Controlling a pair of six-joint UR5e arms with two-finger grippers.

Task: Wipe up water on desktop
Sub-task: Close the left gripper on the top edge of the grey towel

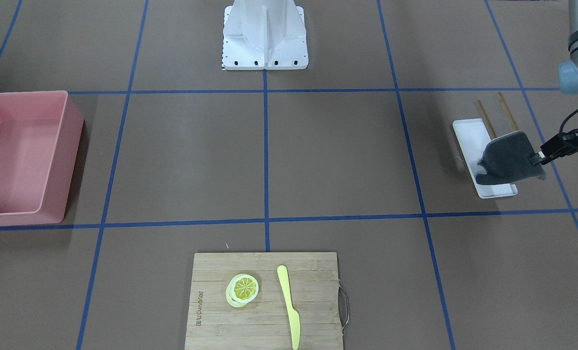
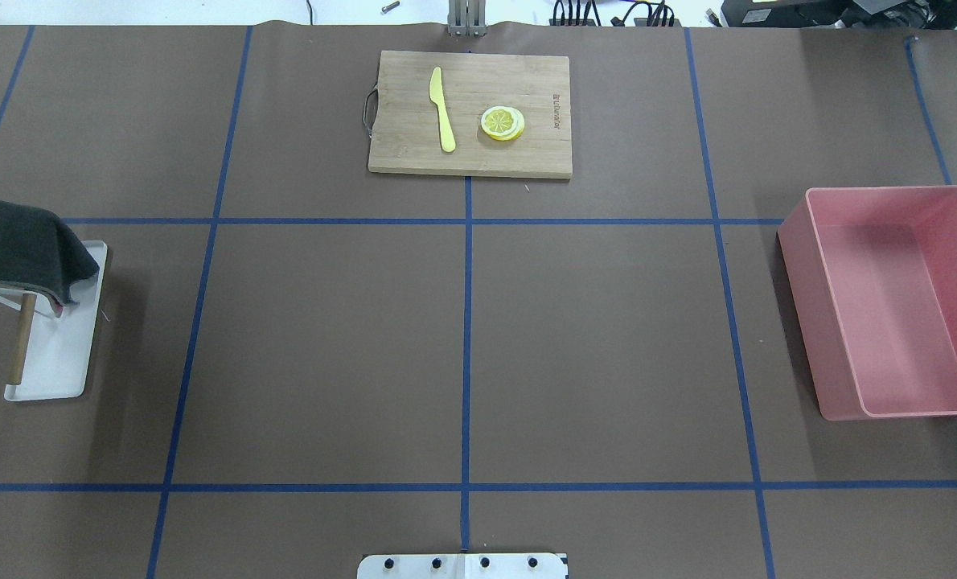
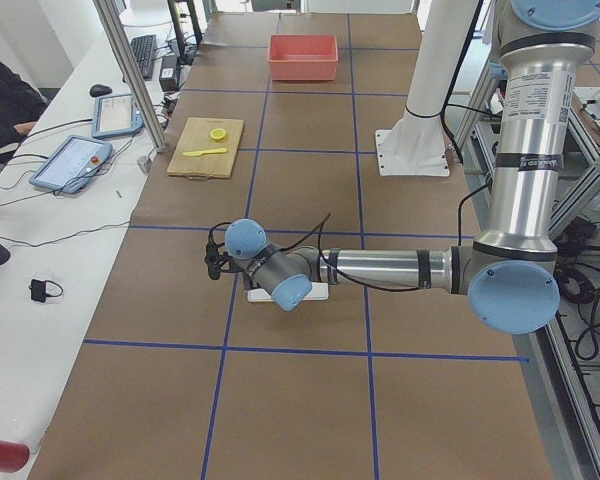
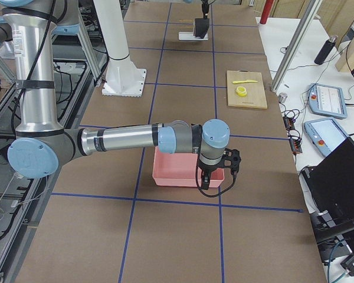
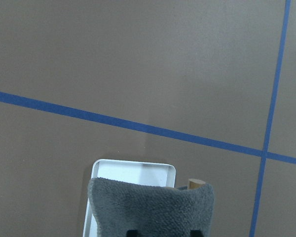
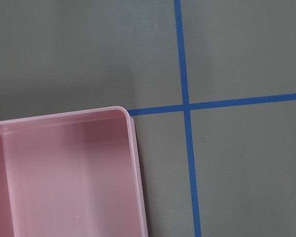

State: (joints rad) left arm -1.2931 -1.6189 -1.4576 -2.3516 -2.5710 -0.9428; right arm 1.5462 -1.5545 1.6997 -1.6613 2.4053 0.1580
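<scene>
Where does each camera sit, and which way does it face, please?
Front-facing: across desktop, facing robot base; left gripper at grey cloth.
Overhead: behind robot, looking forward-down; base edge shows.
Exterior left: desktop end; left arm near.
Exterior right: opposite end; right arm near.
Left wrist: down onto cloth, white tray.
Right wrist: down onto pink bin; no body.
First two share the cutting board.

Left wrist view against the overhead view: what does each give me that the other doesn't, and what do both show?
Only the left wrist view: the fuzzy pile of the grey cloth, close up. Only the overhead: the cutting board with the yellow knife and lemon slices, and the pink bin at the right. Both: the grey cloth above the white tray, on the brown desktop with blue tape lines. I see no water in either.
</scene>
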